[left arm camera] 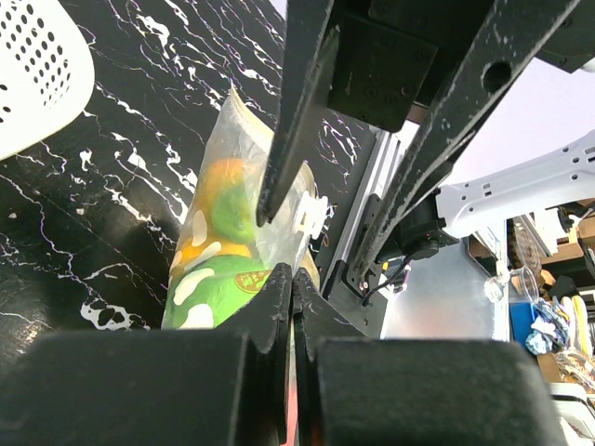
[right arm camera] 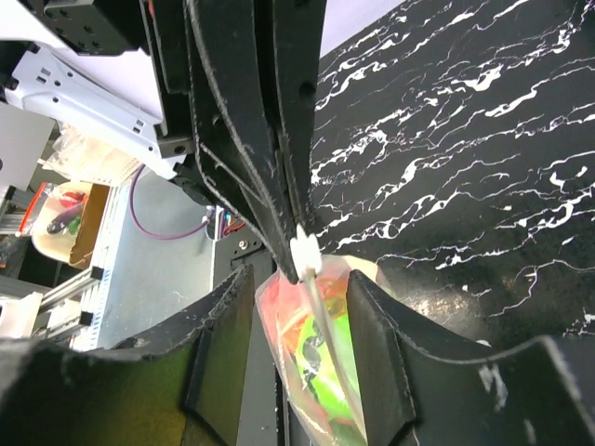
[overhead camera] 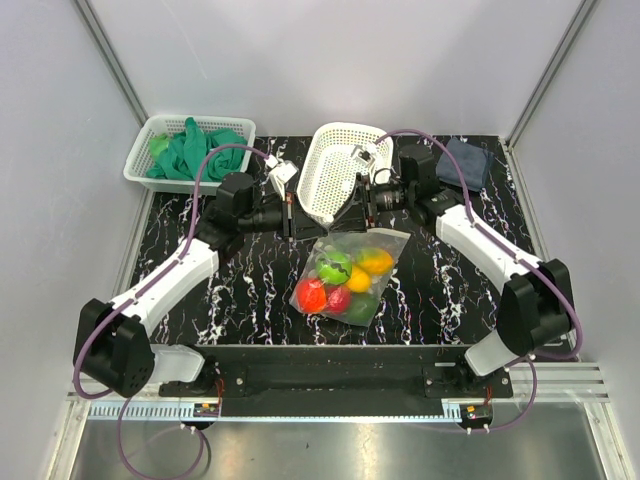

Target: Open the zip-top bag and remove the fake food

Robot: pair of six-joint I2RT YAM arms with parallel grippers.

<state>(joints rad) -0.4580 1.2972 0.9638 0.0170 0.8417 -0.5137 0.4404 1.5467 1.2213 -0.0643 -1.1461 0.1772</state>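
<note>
Pinching the bag [left arm camera: 234, 139] at its zip end, your left hand [left arm camera: 293, 279] is clamped tight; your right hand [right arm camera: 302, 279] is partly open, straddling that same edge, gripping nothing. Bag looks unopened, food [left arm camera: 223, 209] all inside, below both hands. Opening, emptying remain.

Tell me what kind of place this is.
Probably a robotics lab test cell: the left arm and right arm bolted at a black marbled table, plain white walls boxing it in, and props like a zip-top bag of fake food.
</note>
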